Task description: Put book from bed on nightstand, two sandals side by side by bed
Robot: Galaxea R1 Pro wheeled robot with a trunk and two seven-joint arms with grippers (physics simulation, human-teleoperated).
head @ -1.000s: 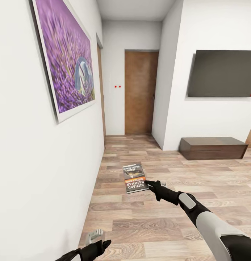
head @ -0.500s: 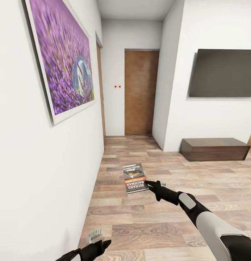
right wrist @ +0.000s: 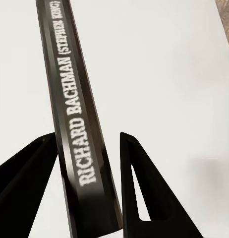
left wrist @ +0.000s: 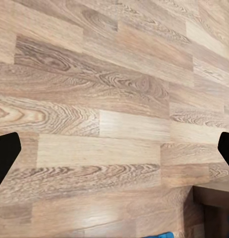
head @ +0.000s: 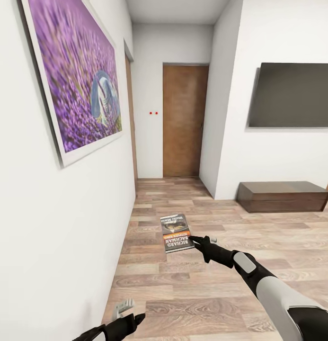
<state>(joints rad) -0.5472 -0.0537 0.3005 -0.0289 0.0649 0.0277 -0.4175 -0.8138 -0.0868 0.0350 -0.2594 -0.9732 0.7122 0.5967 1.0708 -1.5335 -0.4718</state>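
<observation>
So the book (head: 176, 232) is off the bed, clamped by its spine in the right gripper (head: 194, 239) above the floor, the left gripper (head: 128, 316) apparently spread wide and empty, with nightstand and sandals steps left.

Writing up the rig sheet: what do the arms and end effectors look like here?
Right arm: light-grey shell, black wrist and elbow sections, grey oval pad on the forearm. Right end effector: black, with two flat wedge-shaped fingers. Left end effector: black too. No cables visible.
</observation>
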